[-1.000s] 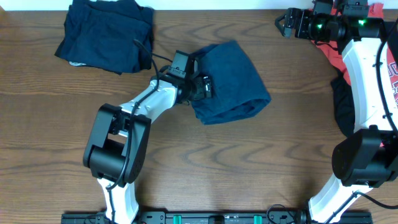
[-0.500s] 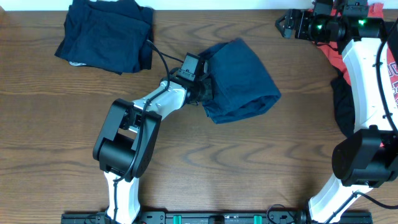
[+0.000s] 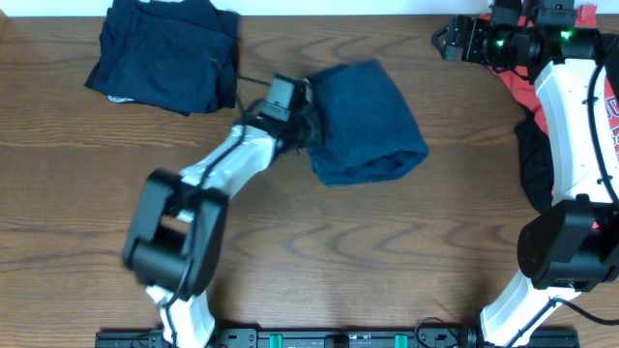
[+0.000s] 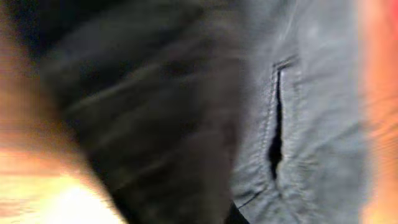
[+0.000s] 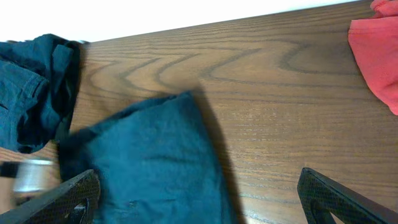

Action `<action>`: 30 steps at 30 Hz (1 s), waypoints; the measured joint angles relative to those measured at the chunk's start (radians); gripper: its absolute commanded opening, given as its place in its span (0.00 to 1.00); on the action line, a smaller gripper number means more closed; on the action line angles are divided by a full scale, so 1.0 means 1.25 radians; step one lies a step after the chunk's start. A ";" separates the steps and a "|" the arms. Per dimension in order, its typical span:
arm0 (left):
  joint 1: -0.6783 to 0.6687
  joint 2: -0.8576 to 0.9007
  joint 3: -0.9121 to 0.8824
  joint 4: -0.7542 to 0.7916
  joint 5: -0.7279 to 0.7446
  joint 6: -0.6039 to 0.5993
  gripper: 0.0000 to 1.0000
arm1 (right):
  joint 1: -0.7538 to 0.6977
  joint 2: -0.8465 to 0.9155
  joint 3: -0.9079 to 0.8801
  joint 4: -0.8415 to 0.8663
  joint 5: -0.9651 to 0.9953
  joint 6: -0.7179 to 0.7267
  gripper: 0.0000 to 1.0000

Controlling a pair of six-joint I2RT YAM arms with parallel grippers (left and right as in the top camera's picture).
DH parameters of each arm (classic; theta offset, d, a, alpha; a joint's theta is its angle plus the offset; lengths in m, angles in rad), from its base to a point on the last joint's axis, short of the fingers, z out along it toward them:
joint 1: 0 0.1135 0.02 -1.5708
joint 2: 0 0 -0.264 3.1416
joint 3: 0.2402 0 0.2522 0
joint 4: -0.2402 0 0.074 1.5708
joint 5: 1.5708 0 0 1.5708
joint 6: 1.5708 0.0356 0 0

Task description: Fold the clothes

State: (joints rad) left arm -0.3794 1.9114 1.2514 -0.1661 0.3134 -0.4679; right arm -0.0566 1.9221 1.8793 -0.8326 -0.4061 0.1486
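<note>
A folded blue garment (image 3: pixel 369 121) lies on the wooden table (image 3: pixel 387 251), right of centre at the back. My left gripper (image 3: pixel 308 124) is shut on the garment's left edge. The left wrist view is blurred and filled with the blue garment (image 4: pixel 311 124) beside dark folds; its fingers do not show there. My right gripper (image 3: pixel 448 39) hovers at the back right, open and holding nothing. In its wrist view the right gripper (image 5: pixel 199 186) has its fingers (image 5: pixel 68 199) spread wide above the table beside the blue garment (image 5: pixel 155 162).
A pile of dark navy clothes (image 3: pixel 164 53) sits at the back left, also in the right wrist view as the navy pile (image 5: pixel 31 93). Red and black clothes (image 3: pixel 607 106) lie along the right edge under the right arm; a red cloth (image 5: pixel 376 50) shows there too.
My left gripper has shut on the blue garment's left edge. It moved the garment right, then back left and toward the far side. The right arm has stayed still.
</note>
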 measured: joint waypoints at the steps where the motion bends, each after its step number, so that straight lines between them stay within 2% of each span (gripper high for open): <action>1: 0.005 -0.019 0.000 0.005 -0.002 -0.003 0.06 | -0.001 0.000 0.000 0.000 0.000 0.000 0.99; 7: 0.038 -0.141 0.000 0.042 -0.032 -0.016 0.06 | -0.003 0.000 0.000 -0.001 0.002 0.000 0.99; 17: 0.060 -0.154 0.000 0.087 -0.053 -0.048 0.06 | -0.003 0.000 0.000 -0.010 0.003 0.000 0.99; 22: 0.060 -0.154 0.000 0.012 -0.060 -0.048 0.06 | -0.003 0.000 0.000 -0.012 0.006 0.000 0.99; 28: 0.060 -0.154 0.000 -0.155 -0.110 -0.085 0.06 | -0.003 0.000 0.000 -0.013 0.009 0.000 0.99; 30: 0.060 -0.154 0.000 -0.194 -0.126 -0.094 0.11 | -0.003 0.000 0.000 -0.013 0.010 0.000 0.99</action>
State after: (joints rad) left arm -0.3038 1.7195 1.2510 -0.4088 0.1558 -0.5850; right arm -0.0608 1.9221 1.8793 -0.8486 -0.3939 0.1482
